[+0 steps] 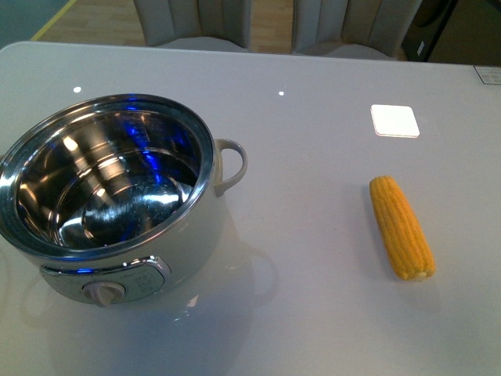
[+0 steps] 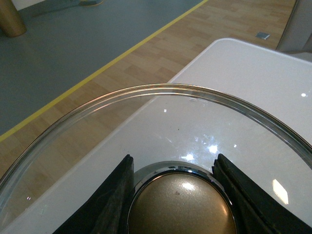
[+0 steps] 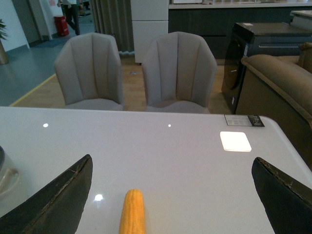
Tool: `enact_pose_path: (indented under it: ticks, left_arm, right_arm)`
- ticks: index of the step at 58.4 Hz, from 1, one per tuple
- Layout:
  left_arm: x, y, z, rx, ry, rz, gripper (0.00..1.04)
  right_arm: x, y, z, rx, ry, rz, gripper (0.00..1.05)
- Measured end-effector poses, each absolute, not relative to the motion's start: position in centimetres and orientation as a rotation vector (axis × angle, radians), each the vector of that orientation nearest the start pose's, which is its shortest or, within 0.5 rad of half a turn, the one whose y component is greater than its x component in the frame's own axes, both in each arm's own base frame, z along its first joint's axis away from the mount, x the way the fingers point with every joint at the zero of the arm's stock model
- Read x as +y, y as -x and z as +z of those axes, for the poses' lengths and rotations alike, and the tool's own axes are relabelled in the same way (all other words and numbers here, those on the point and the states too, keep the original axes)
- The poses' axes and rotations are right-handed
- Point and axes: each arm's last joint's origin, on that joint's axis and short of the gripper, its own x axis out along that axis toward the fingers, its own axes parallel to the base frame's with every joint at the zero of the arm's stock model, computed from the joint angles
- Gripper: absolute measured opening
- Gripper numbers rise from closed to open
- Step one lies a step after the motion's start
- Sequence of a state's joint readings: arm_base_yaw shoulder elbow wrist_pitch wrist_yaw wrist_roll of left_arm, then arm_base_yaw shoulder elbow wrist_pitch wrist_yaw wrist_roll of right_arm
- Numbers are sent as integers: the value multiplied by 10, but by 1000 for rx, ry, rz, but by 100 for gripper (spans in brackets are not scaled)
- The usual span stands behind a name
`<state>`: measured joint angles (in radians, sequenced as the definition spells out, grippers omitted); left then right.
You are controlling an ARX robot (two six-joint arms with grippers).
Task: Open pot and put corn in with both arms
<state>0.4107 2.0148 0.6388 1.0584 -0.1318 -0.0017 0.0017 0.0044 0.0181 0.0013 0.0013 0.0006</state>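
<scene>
Table (image 2: 253,68) edge shows through glass lid (image 2: 161,126), knob (image 2: 180,204) cropped.

The glossy white table (image 1: 313,117) carries the open pot (image 1: 200,231) on the left. The corn (image 1: 401,227) lies flat, well apart, on the right.

The left pincer (image 2: 173,163) grips a rounded, brassy-gold knob (image 2: 180,207), one black finger (image 2: 114,195) pressed against each side of it. The knob sits on a chrome collar at the centre of a glass lid (image 2: 161,122), whose steel-edged rim arcs across the view. Through the glass and beyond it lies the white desk (image 2: 253,68), dotted with light reflections. Past the desk edge are wooden flooring (image 2: 146,53), a yellow line (image 2: 97,73) and grey-blue floor (image 2: 73,39).
</scene>
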Motion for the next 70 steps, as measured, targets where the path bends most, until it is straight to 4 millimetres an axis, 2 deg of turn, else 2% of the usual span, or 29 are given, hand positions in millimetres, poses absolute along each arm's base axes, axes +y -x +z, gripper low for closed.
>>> enact_pose_path:
  ticks: [11,31,47,59,70]
  left_arm:
    - [141,-314,54,351,72,538,44]
    - [154,-344,21,341,90,530,44]
    - [160,-352,-8,359,77,540,43]
    - [160,-350,-27,392,44,540,43]
    - [161,-348,-36,434,74,532,43]
  right_arm:
    - [0,-97,169,-15,-1,0,96]
    - [0,-97,169,-15,-1,0,96]
    - [0,-97,169,-15,-1,1,96]
    - [0,-97,169,-15,-1,0,96]
    - [0,-97,169,-15,-1,0,96]
